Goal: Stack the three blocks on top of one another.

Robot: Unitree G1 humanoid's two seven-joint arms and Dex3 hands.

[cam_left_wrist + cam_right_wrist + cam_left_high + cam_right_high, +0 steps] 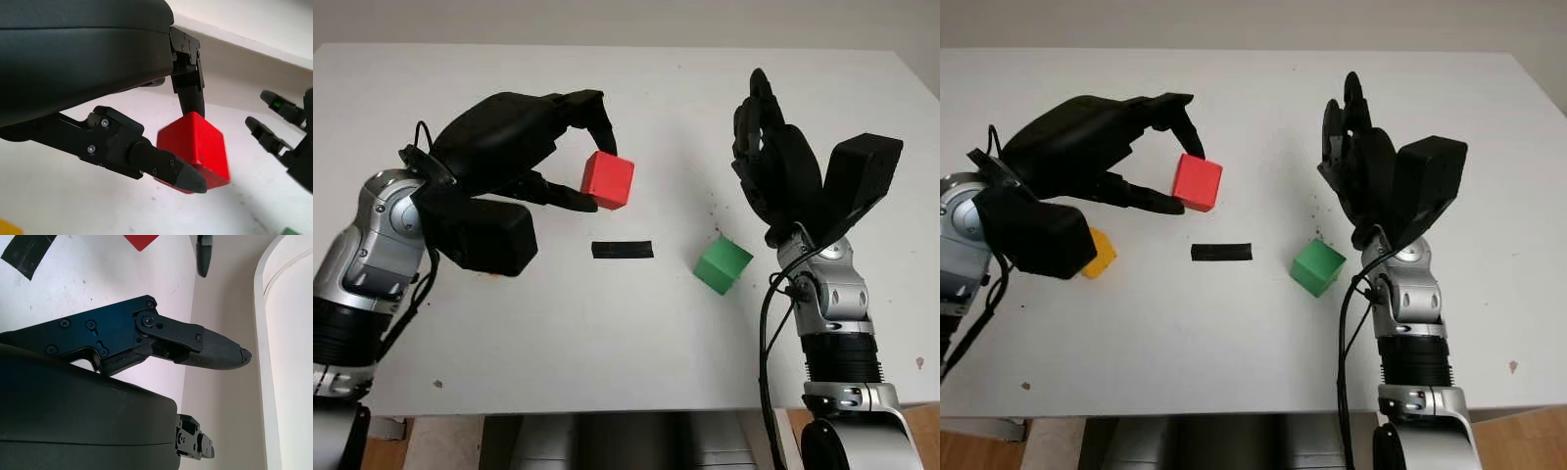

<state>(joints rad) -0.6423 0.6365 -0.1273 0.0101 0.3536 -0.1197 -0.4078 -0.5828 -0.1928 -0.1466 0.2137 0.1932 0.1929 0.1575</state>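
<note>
My left hand (592,176) is shut on a red block (607,179), pinching it between fingertips and holding it above the white table (607,323), left of centre. In the left wrist view the red block (198,147) hangs between the black fingers (161,166). A green block (722,264) sits on the table right of centre. A yellow block (1097,253) lies on the table, partly hidden under my left hand. My right hand (769,147) is open, raised upright just beyond and to the right of the green block.
A short strip of black tape (623,249) lies on the table between the red and green blocks. The table's front edge (607,409) runs along the bottom.
</note>
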